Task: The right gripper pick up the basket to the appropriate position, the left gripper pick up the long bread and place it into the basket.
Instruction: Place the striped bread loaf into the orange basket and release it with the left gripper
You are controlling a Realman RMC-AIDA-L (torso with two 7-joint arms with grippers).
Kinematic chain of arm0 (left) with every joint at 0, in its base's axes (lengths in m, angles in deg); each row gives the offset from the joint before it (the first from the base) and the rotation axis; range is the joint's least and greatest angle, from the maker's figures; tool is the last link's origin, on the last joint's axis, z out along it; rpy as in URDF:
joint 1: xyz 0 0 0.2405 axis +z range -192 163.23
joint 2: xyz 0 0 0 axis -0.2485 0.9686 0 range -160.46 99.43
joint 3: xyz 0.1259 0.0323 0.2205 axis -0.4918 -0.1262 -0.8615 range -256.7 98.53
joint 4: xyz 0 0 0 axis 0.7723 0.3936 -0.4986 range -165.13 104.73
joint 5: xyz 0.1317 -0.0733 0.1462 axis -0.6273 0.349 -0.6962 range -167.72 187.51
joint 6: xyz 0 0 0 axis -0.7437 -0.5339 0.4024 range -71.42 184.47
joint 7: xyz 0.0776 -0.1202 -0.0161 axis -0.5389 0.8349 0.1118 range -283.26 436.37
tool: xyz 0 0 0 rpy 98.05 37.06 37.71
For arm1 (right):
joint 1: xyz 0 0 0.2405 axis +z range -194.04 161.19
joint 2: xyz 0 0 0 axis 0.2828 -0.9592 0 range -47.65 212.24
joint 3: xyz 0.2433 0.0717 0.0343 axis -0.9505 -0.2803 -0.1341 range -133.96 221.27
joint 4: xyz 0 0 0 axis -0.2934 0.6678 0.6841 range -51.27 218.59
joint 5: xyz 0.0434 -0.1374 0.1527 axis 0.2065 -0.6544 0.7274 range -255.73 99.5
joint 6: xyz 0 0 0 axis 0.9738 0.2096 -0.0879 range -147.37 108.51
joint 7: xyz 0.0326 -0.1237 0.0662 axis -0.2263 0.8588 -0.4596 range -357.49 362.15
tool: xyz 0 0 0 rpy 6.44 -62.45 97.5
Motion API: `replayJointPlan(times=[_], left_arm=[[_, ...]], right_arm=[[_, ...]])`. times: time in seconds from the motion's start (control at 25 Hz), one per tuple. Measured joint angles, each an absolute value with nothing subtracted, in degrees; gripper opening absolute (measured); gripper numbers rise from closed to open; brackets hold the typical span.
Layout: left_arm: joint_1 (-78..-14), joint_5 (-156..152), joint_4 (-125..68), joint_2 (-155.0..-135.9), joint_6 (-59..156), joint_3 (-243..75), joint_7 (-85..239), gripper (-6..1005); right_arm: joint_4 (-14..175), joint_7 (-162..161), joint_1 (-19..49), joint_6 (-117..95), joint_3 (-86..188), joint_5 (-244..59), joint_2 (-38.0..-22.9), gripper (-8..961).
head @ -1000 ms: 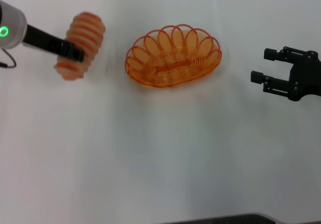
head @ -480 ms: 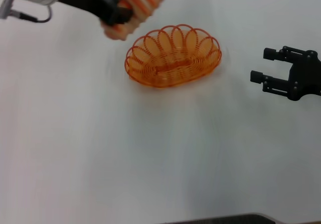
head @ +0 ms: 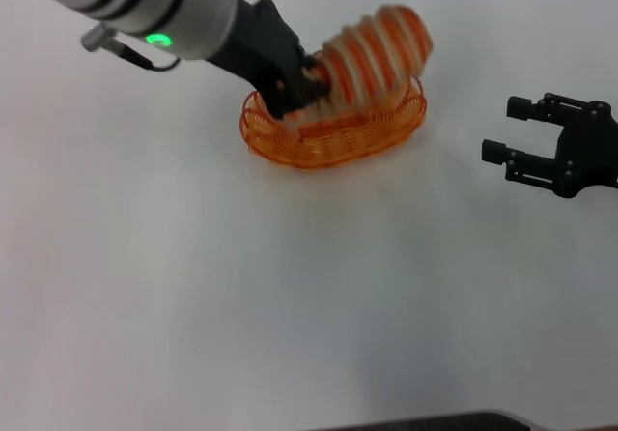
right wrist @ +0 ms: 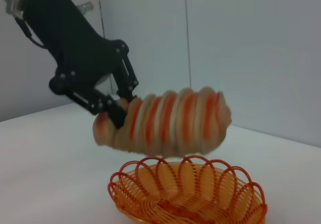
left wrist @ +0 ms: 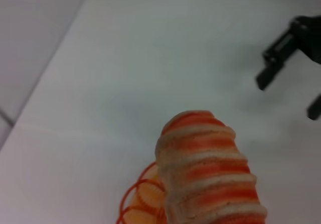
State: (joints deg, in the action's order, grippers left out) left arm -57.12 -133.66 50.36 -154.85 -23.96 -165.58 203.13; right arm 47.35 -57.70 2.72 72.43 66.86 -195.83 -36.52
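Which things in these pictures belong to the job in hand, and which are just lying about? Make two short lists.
Part of the job:
- left tool, black with silver cuff, shut on the bread
- tan toy long bread with orange ridges, held above the basket
- oval orange wire basket, on the table
- right tool, all black, open, off to the basket's right

Just lying about:
- nothing; only the white table

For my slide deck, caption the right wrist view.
Left gripper holds the long bread in the air above the basket.
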Motion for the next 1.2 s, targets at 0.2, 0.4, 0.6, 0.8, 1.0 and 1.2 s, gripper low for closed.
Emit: replayJointPlan(times=[0.2, 0.4, 0.6, 0.8, 1.0, 1.2], left_arm=[[-56.61, -134.01, 49.04, -154.96, -19.95, -169.44, 201.09, 202], [-56.64, -134.70, 47.15, -154.98, -18.22, -170.88, 200.60, 196], [-56.57, -135.53, 46.43, -155.07, -18.14, -171.59, 200.97, 188], [-56.07, -135.52, 46.26, -155.12, -17.98, -172.74, 201.14, 186], [-55.89, -135.27, 46.20, -155.15, -17.13, -172.72, 202.16, 184], [-55.73, -135.65, 46.03, -155.15, -15.75, -172.76, 202.44, 374]], right_arm=[[47.37, -57.70, 2.75, 72.45, 66.86, -195.81, -36.53, 718], [47.37, -57.69, 2.90, 72.40, 66.86, -195.89, -36.54, 718], [47.37, -57.70, 3.01, 72.37, 66.86, -195.88, -36.54, 718], [47.36, -57.69, 3.08, 72.34, 66.86, -195.90, -36.54, 718], [47.36, -57.70, 3.09, 72.32, 67.18, -195.99, -36.54, 718], [47.37, -57.70, 2.98, 72.33, 67.41, -196.09, -36.54, 718]])
